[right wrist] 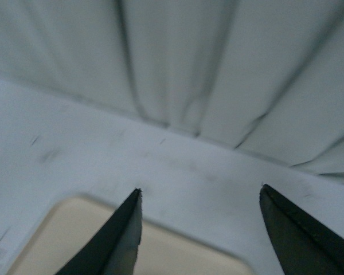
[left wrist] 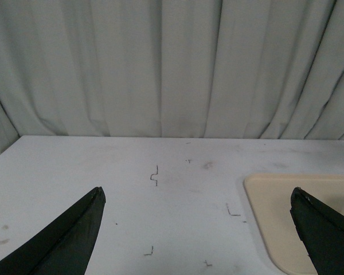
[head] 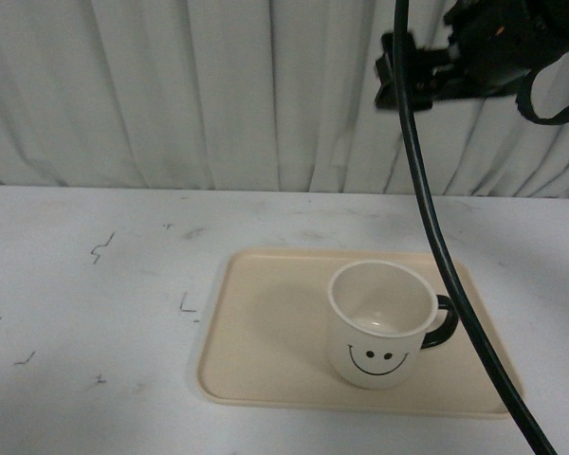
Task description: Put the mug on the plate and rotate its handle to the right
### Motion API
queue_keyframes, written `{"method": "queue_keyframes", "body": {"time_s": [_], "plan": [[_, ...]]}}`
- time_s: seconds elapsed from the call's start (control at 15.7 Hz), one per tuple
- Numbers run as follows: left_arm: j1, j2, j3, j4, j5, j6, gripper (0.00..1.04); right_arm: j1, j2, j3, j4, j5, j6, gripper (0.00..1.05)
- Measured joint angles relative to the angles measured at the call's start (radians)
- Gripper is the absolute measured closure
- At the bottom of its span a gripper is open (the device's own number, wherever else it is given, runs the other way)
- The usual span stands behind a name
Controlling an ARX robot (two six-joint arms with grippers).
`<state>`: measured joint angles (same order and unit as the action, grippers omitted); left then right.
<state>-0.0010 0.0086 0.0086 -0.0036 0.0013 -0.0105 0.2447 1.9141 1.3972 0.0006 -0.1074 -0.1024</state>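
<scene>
My right arm sits high at the far right of the front view, a dark bulk of wrist and mount raised well above the table, with its black cable hanging down in a long curve toward the near right. I see the right gripper from its own wrist camera: two dark fingers spread wide apart, nothing between them. My left arm doesn't appear in the front view. From its wrist camera the left gripper also stands wide open, both black fingers held low and near, nothing between them.
</scene>
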Motion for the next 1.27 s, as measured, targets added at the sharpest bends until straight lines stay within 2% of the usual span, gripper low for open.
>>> {"method": "queue_keyframes", "body": {"time_s": [0.06, 0.13, 0.19, 0.25, 0.32, 0.38, 0.64, 0.83, 0.89, 0.95, 1.27], "plan": [[0.0, 0.0, 0.0, -0.001, -0.003, 0.0, 0.07, 0.008, -0.089, -0.204, 0.299, 0.156, 0.034, 0.48], [0.001, 0.0, 0.0, 0.0, -0.003, 0.0, 0.07, -0.015, -0.141, -0.381, 0.547, 0.257, 0.056, 0.59], [0.001, 0.0, 0.0, 0.0, -0.003, 0.0, 0.07, -0.064, -0.178, -0.554, 0.764, 0.279, 0.071, 0.72], [0.001, 0.0, 0.0, 0.0, -0.002, 0.0, 0.07, -0.099, -0.216, -0.674, 0.893, 0.283, 0.081, 0.83], [0.001, 0.0, 0.0, 0.0, -0.002, 0.0, 0.07, -0.111, -0.286, -0.782, 0.99, 0.275, 0.086, 0.96], [0.001, 0.0, 0.0, 0.0, -0.001, 0.0, 0.07, -0.109, -0.365, -0.853, 1.035, 0.246, 0.088, 1.02], [0.001, 0.0, 0.0, 0.0, -0.002, 0.0, 0.07, -0.163, -0.539, -1.091, 1.04, 0.206, 0.088, 1.03], [0.001, 0.0, 0.0, 0.0, -0.002, 0.0, 0.07, -0.175, -0.692, -1.192, 1.013, 0.171, 0.088, 1.03], [0.001, 0.0, 0.0, 0.0, -0.002, 0.0, 0.07, -0.221, -0.693, -1.241, 1.077, 0.12, 0.088, 1.03], [0.001, 0.0, 0.0, 0.0, -0.002, 0.0, 0.07, -0.249, -0.716, -1.271, 1.043, 0.12, 0.089, 1.03], [0.001, 0.0, 0.0, 0.0, -0.002, 0.0, 0.07, -0.245, -0.997, -1.355, 0.851, 0.108, 0.092, 1.03]]}}
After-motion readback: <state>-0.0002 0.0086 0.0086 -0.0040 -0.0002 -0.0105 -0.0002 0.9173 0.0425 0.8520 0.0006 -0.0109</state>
